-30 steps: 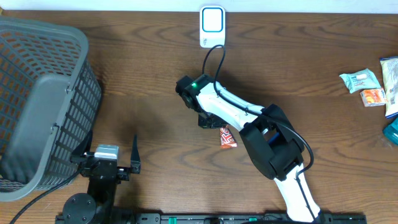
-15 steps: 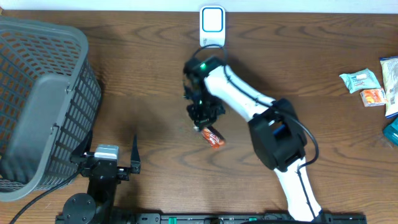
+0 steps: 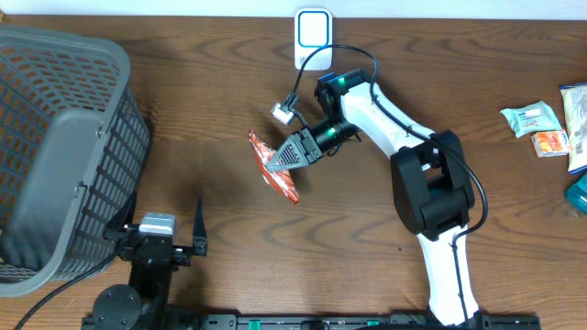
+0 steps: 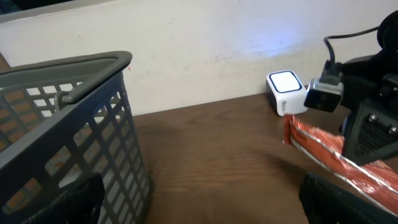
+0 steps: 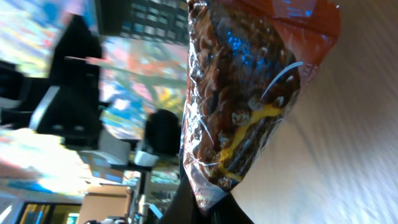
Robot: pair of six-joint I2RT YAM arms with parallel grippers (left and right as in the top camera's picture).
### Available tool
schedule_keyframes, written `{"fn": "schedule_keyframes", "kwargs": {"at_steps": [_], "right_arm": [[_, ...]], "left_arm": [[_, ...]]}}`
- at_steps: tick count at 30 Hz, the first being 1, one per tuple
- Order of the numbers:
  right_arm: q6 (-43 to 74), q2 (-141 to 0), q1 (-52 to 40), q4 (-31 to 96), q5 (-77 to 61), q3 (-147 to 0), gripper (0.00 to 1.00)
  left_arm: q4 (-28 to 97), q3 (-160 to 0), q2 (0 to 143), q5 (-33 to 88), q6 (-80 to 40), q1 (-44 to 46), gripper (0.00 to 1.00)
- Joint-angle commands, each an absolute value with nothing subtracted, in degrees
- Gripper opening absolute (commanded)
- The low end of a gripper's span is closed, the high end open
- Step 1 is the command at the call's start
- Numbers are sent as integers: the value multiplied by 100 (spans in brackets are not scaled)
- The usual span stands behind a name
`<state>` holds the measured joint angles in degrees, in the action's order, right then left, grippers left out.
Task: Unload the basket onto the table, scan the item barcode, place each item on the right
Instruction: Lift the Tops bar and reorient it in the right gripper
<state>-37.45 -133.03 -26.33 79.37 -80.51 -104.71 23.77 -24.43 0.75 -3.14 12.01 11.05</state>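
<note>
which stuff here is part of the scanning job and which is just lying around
In the job:
red snack packet
right gripper, shut on the packet
white scanner

Lying about:
grey basket
small packets at the table's right edge
left gripper, open and idle

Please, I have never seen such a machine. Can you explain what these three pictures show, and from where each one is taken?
These are two robot arms at a wooden table. One picture looks down from above. The other two come from small cameras on the arms' wrists. The right tool is shut on a red snack packet, lifted off the table. The white scanner stands at the far edge. The left tool is open and empty, beside a grey basket. More packets lie at the right edge.
</note>
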Motion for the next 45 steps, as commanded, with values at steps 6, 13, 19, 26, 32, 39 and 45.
{"fn": "schedule_keyframes", "kwargs": {"at_steps": [6, 13, 19, 26, 32, 39, 45], "right_arm": [[-5817, -13150, -2974, 8064, -8952, -10436, 1], [-7220, -13150, -3273, 8053, -8952, -10436, 1], [-6346, -13150, -3288, 8060, -8313, -10433, 1], [-4338, -13150, -3214, 7988, -6187, -10204, 1], [-3634, -13150, -3192, 7258, -5507, -9483, 1], [-2355, -13150, -2934, 6285, -5116, -9126, 13], [-2045, -13150, -2539, 6007, -5070, -9159, 24]], "left_arm": [[2357, -2453, 62, -305, 1175, 1122, 100], [2357, -2453, 62, -305, 1175, 1122, 100], [2357, -2453, 62, -305, 1175, 1122, 100], [2357, -2453, 62, -305, 1175, 1122, 100], [2357, -2453, 62, -305, 1175, 1122, 100], [2357, -2453, 62, -305, 1175, 1122, 100], [2357, -2453, 62, -305, 1173, 1122, 100]]}}
